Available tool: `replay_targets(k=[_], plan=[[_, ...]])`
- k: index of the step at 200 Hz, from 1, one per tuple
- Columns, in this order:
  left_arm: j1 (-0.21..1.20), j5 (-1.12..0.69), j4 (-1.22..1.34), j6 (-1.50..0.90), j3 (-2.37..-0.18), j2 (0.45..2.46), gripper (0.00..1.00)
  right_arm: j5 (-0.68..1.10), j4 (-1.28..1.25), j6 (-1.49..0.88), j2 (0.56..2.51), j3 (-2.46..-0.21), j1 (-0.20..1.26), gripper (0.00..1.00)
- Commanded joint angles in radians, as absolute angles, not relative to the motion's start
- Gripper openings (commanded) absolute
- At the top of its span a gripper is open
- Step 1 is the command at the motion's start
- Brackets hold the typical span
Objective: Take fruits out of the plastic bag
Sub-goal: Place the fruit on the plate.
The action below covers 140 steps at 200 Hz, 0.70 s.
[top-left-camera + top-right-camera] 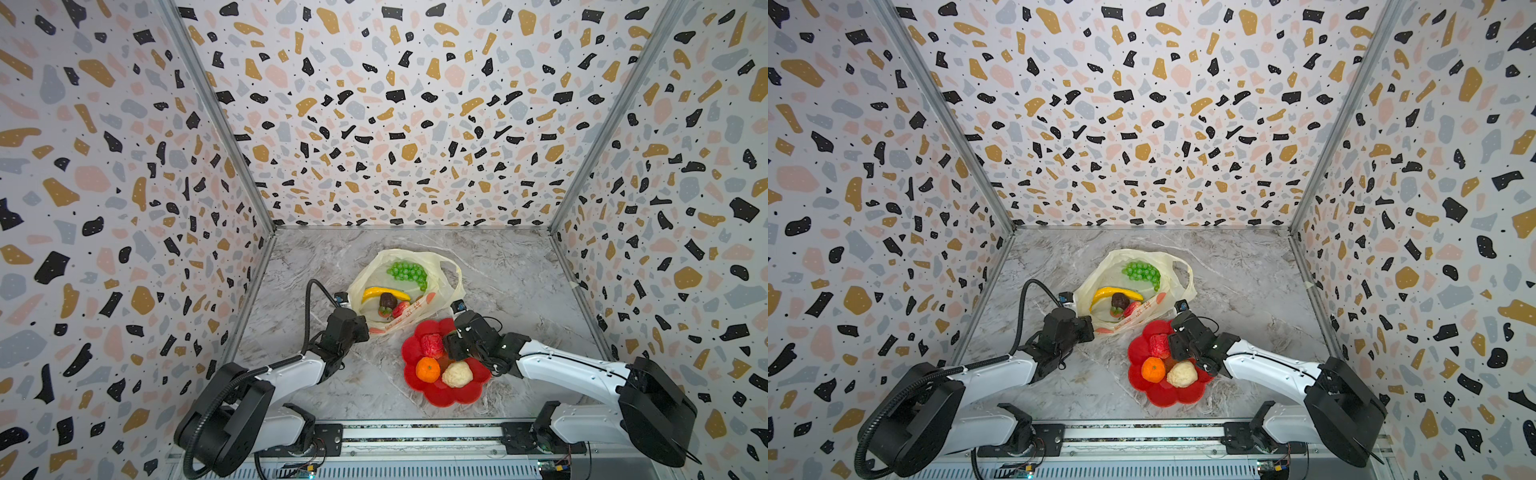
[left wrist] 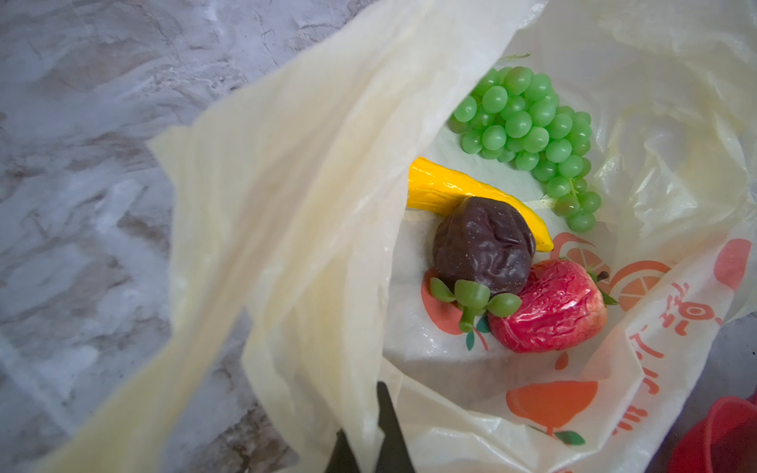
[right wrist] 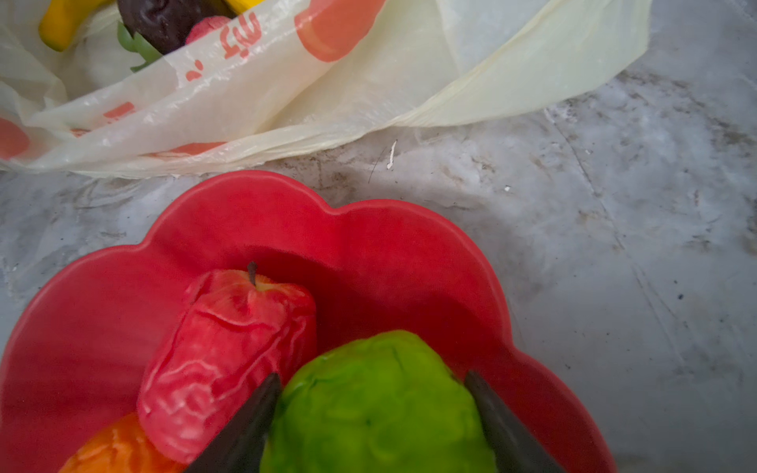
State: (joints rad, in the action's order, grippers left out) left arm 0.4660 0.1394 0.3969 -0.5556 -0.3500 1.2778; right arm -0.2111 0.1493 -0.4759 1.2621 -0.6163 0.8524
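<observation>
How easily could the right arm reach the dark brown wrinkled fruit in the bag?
Probably not yet: the right pincer is open around a bumpy green fruit over the red flower-shaped dish. Otherwise the way looks free: the left pincer holds the cream plastic bag open, with the dark brown fruit uncovered.

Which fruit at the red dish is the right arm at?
The green fruit, between the jaws of the right gripper; the bumpy red fruit, orange and cream fruit lie free in the dish.

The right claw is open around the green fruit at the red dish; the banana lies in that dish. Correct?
No: the right claw is open around the green fruit at the red dish, but the banana lies in the plastic bag, per the left wrist view.
</observation>
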Motion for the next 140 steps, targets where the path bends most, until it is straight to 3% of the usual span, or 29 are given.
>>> replay_targets(k=[1,42,140], plan=[[0.468,0.144,0.429,-0.538,-0.378,1.281,0.01,-0.24,0.166,-0.492,1.229,-0.608,0.857,0.67],[0.468,0.146,0.428,-0.538,-0.378,1.282,0.01,-0.245,0.16,-0.49,1.225,-0.596,0.859,0.68],[0.468,0.152,0.425,-0.537,-0.379,1.279,0.01,-0.229,0.179,-0.482,1.19,-0.604,0.861,0.84]])
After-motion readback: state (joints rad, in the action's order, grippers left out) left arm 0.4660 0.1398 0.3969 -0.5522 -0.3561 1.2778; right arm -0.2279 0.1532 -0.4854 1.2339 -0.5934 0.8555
